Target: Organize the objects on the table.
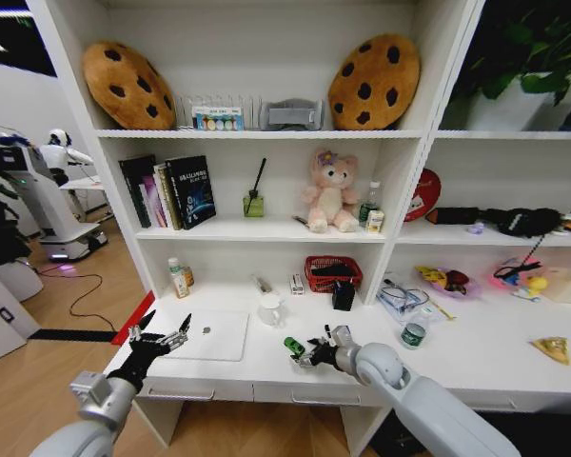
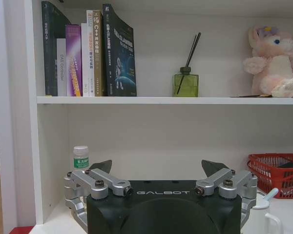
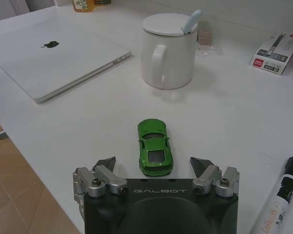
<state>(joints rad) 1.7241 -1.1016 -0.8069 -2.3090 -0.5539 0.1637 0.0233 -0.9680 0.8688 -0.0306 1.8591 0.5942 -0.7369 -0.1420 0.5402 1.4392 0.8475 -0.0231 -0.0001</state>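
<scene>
White table (image 1: 476, 357): right gripper (image 3: 153, 165) spread, straddling green toy car (image 3: 154, 147).

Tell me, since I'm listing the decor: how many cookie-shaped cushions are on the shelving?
2: one cookie cushion at the top shelf's left end, another at its right end, both leaning on the back.

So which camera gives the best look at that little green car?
The right wrist view: the green toy car lies close up between the open right claw tips. In the head view it is a small green spot; the left wrist view faces the shelves.
</scene>
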